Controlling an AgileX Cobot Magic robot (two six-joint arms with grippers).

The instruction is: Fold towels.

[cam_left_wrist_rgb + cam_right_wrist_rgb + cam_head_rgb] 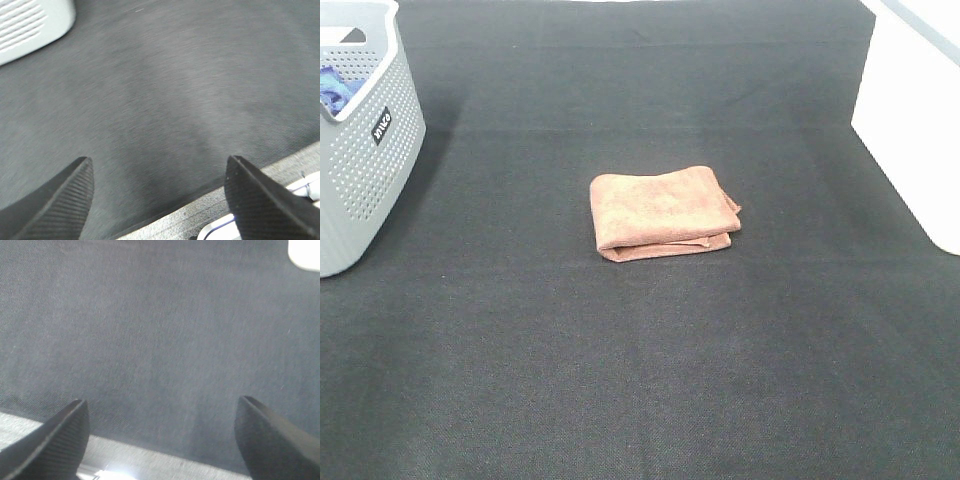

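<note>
The reddish-brown towel (663, 213) lies folded into a small thick rectangle at the middle of the dark mat (640, 380) in the exterior high view. Neither arm shows in that view. My left gripper (159, 192) is open and empty over bare mat near the mat's edge. My right gripper (162, 432) is open and empty over bare mat, also near an edge. The towel does not show in either wrist view.
A grey perforated basket (360, 140) with something blue inside stands at the far left; its corner shows in the left wrist view (30, 25). A white box (915, 120) stands at the far right, and a white corner shows in the right wrist view (305, 252).
</note>
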